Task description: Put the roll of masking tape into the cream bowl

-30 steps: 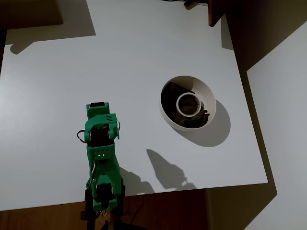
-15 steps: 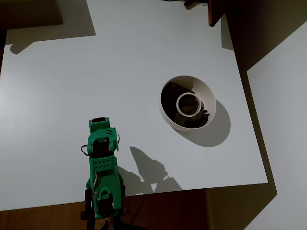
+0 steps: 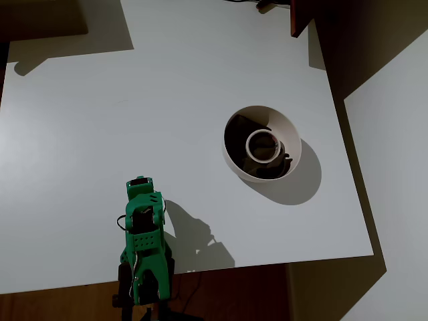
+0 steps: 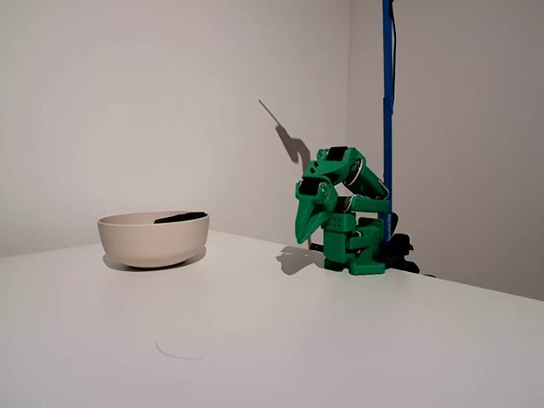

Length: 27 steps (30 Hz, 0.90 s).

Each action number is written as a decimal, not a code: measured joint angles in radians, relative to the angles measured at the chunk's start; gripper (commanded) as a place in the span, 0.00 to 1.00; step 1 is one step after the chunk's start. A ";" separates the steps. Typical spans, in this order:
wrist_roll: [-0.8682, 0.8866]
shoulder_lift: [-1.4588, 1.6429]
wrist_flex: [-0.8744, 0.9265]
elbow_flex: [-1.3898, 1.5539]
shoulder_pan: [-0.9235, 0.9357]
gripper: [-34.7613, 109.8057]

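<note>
One white counter (image 3: 167, 100) takes up most of what I see from overhead, lit hard so that long shadows fall across it. On it, toward the right of that view, sits the cream bowl (image 3: 289, 130), upright, its interior dark; in the fixed view the bowl (image 4: 153, 240) stands at the left, well apart from the arm. I have the green arm (image 3: 144, 244) folded up over its base at the counter's lower edge in the overhead view, and at the right in the fixed view, beside a blue pole (image 4: 387, 102). Its end effector (image 4: 304, 234) points down, hanging just above the counter, holding nothing; the fingers look drawn together. Inside the bowl lies the roll of masking tape (image 3: 263, 146), flat, hole upward, near the middle.
</note>
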 measured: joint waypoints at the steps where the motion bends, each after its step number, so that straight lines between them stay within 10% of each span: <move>1: 0.002 0.009 -0.002 0.012 0.000 0.18; 27: 0.011 0.021 0.000 0.072 0.032 0.18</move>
